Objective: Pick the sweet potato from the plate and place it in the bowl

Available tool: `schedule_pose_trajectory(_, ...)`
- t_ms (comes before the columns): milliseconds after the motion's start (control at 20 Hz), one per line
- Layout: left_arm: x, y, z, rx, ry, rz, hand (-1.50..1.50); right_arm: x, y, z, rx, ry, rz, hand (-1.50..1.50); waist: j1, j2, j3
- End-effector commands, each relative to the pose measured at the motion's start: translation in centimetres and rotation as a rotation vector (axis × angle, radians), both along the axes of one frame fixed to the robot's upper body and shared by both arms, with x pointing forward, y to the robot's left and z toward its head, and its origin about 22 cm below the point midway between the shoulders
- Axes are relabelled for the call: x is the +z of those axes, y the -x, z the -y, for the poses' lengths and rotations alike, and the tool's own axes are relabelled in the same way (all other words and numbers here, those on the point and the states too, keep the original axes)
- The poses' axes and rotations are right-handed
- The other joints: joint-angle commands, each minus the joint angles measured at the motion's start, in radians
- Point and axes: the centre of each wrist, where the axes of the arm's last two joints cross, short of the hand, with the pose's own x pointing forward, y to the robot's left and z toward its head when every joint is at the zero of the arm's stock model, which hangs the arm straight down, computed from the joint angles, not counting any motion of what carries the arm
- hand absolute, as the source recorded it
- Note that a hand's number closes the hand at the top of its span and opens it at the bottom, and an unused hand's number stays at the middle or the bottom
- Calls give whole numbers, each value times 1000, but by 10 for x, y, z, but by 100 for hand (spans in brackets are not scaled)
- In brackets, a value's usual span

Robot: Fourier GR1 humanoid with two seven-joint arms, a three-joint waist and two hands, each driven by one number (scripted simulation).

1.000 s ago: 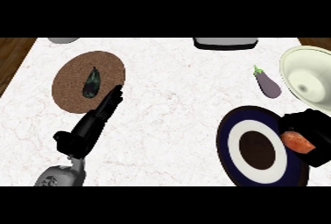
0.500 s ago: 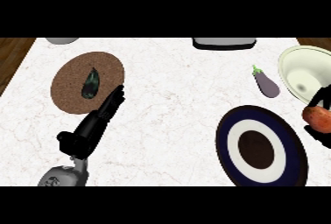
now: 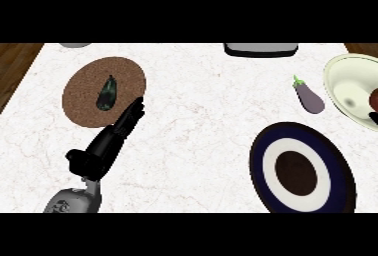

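Observation:
The navy and white plate (image 3: 303, 170) with a dark centre lies at the lower right with nothing on it. Over the cream bowl (image 3: 345, 82) at the right edge shows a sliver of the reddish-brown sweet potato (image 3: 374, 100). Only a black scrap of my right hand (image 3: 373, 119) appears just below it at the frame's edge, still holding it; the rest is cut off. My left hand (image 3: 111, 142) rests open on the counter at the left, fingers straight and pointing up toward a brown mat.
A purple eggplant (image 3: 308, 96) lies between the bowl and the plate. A round brown mat (image 3: 85, 100) at the upper left carries a dark green vegetable (image 3: 107, 93). A grey appliance (image 3: 262, 48) sits at the back edge.
My right hand has carried the sweet potato up off the plate and rightward over the bowl, mostly leaving the view. The left hand has stayed put.

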Motion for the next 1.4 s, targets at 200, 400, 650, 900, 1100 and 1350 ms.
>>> schedule_pose_trajectory(200, 3, -4, 3, -17, -5, 10, 0, -14, -42, 35, -141, 75, 143, 150, 21, 8, 1)
schedule_pose_trajectory(400, 9, 0, 23, -16, -3, 24, 0, -25, -50, 50, -162, 151, 11, 150, 32, 9, 2)
schedule_pose_trajectory(650, 10, -6, 26, -49, -16, 38, 0, -37, -51, 61, -164, 88, -319, 150, 50, 18, 3)
schedule_pose_trajectory(900, 8, -7, 10, -45, -8, 9, 0, -46, -53, 66, -20, -19, -316, -150, 50, 20, 4)
schedule_pose_trajectory(1100, 13, -13, 13, -43, 5, 15, 0, -36, -66, 59, -28, -103, -211, -150, 53, 22, 5)
schedule_pose_trajectory(1350, 7, -8, 12, -43, -12, 21, 0, -29, -60, 71, -116, -330, -88, -150, 46, 23, 5)
